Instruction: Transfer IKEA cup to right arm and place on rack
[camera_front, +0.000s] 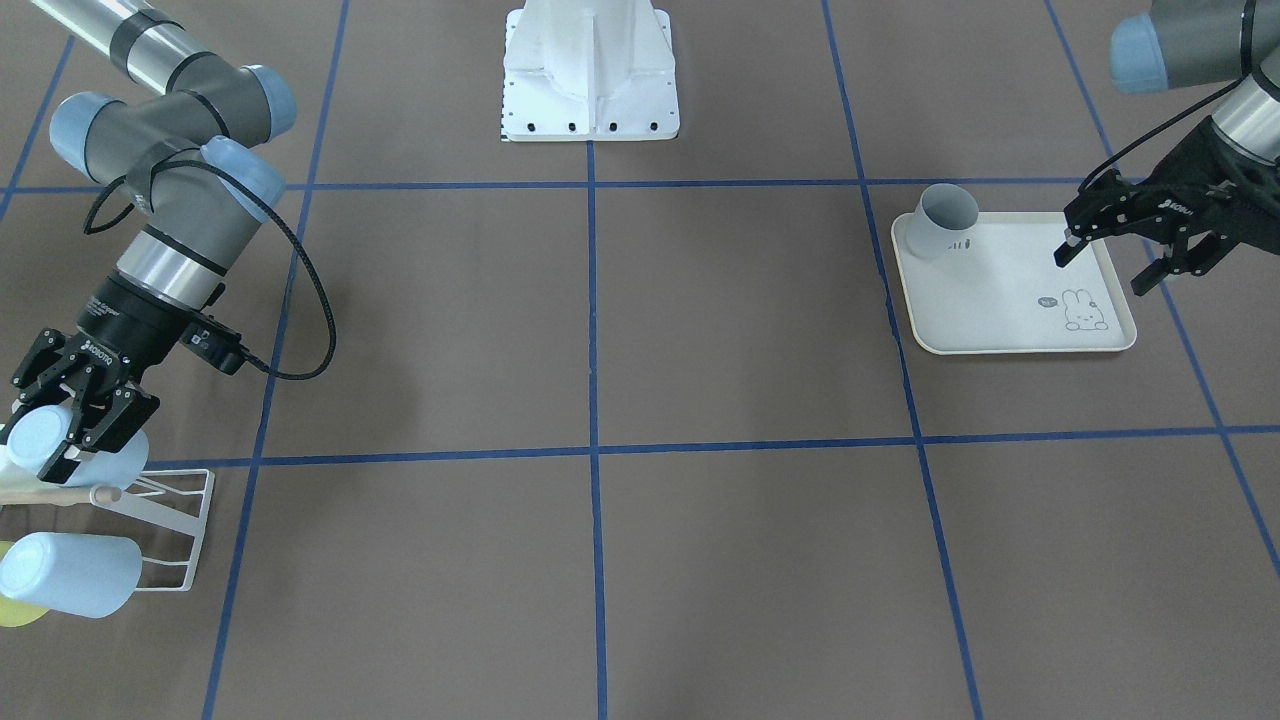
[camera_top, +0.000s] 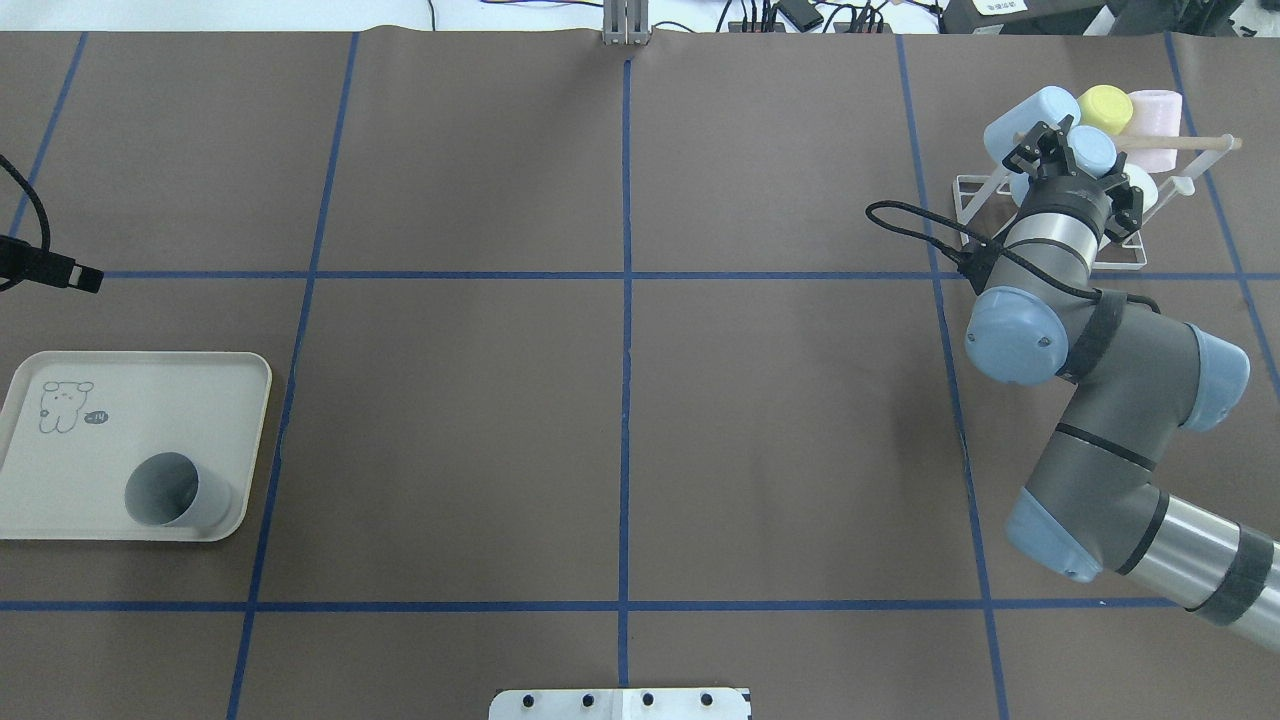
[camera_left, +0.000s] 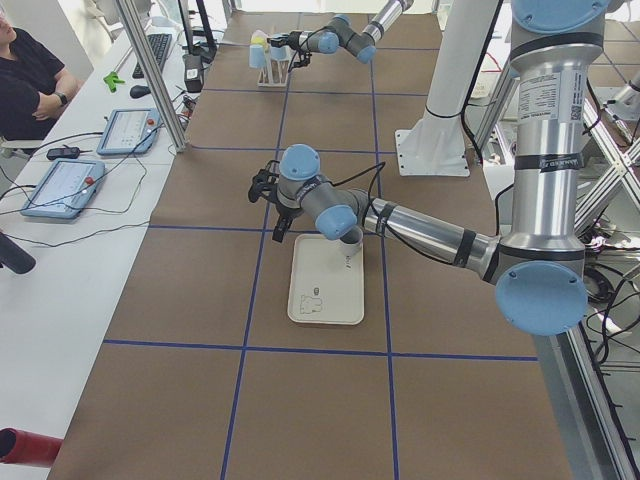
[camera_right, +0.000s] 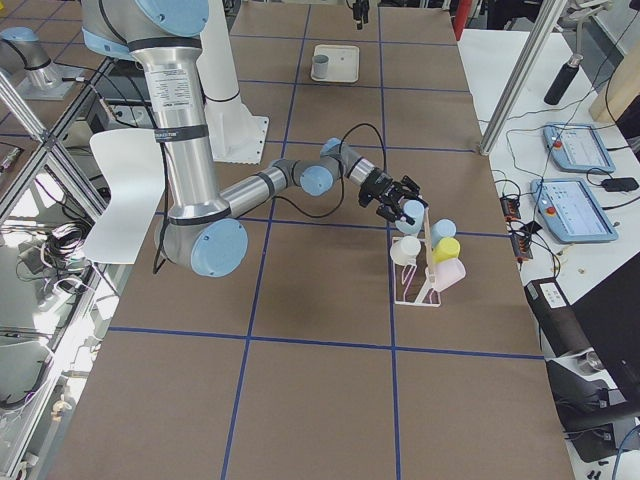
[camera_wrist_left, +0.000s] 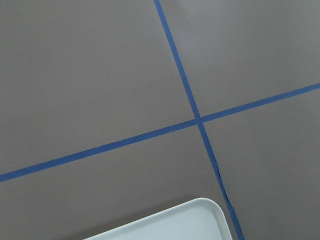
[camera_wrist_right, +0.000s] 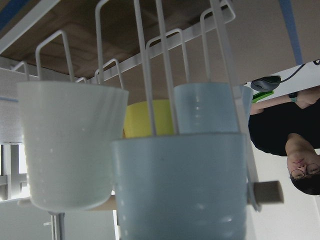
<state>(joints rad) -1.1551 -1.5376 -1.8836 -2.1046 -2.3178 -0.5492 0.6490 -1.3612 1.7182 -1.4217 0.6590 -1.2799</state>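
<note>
Crowding is my worry right now. My right gripper (camera_front: 55, 440) is clamped across the pale blue cup (camera_front: 30, 440), which sits in among the others on the rack (camera_front: 180, 472) at the right end of the table, just beside the wooden dowel (camera_top: 1205, 145) and the white cup (camera_wrist_right: 70, 145). If I let go before it is seated over a prong, I reckon it rolls off. If I push too hard, that light wire frame could skid or tip and spill the yellow cup (camera_wrist_right: 142, 117). When I back out, a finger could snag a wire. Far off at the left end, my left gripper (camera_front: 1100, 272) hangs spread and empty over the tray (camera_front: 1010, 300), where a grey cup (camera_front: 940, 222) waits.
</note>
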